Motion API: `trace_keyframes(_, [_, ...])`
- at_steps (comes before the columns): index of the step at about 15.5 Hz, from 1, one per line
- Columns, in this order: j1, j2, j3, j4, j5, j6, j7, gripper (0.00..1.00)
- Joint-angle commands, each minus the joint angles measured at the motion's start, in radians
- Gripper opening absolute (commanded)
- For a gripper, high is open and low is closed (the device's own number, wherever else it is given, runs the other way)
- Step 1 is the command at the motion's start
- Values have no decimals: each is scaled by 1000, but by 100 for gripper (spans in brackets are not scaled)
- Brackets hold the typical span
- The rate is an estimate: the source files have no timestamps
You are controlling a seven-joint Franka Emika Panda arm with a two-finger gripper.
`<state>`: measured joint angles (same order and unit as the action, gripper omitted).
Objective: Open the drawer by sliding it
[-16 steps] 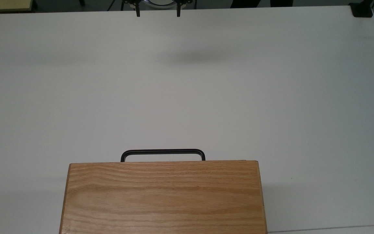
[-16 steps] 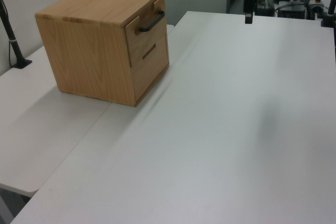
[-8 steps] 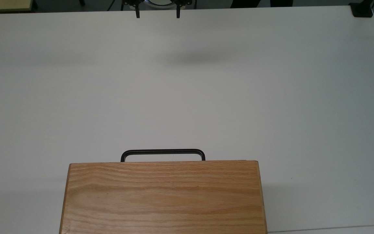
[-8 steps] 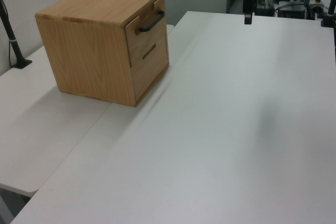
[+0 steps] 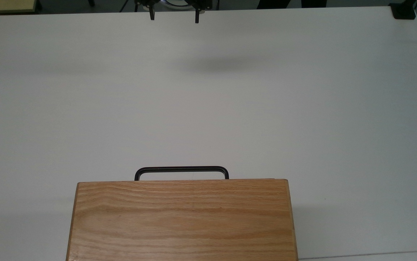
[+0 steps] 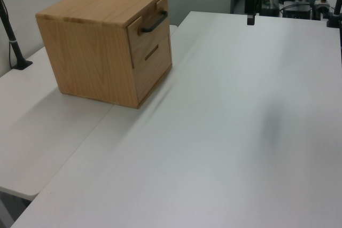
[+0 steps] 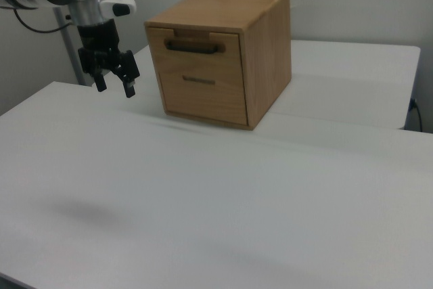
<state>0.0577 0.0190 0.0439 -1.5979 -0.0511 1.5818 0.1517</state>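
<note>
In the top view, the gripper (image 5: 174, 17) hangs at the far upper edge of the white table (image 5: 302, 108), its two dark fingers (image 5: 152, 16) well apart with bare tabletop between them. At the bottom edge sits the oak cabinet (image 5: 181, 221), and the black bar handle (image 5: 181, 168) of the drawer juts out from under the cabinet's top edge. Gripper and handle are well apart, roughly in line with each other up and down the top view.

In the left view, the cabinet stands toward the upper left; the drawer (image 6: 143, 31) is the upper of two fronts, shut flush or nearly so, with the handle (image 6: 155, 22) running across it. The gripper (image 6: 250, 18) is near the top edge, above the table's far side.

In the right view, the gripper (image 7: 115, 86) hovers above the table to the right view's left of the cabinet (image 7: 223, 55), fingers spread and pointing down, clear of the drawer (image 7: 196, 49) and its handle (image 7: 195, 48).

The drawer looks like stiff, fairly light wood that should slide straight out; the thin bar is probably rigid and smooth, so the best hold is likely its middle span, fingers closing above and below it. The cabinet itself seems unfixed and may shift if the pull drags or goes off-axis
</note>
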Motion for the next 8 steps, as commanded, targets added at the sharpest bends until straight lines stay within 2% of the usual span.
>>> trace_keyframes(1, [10, 13, -1, 32, 20, -29, 199, 100])
trace_keyframes(6, [11, 13, -1, 78, 43, -22, 627, 100])
trace_keyframes(8, [11, 13, -1, 78, 66, -20, 745, 100])
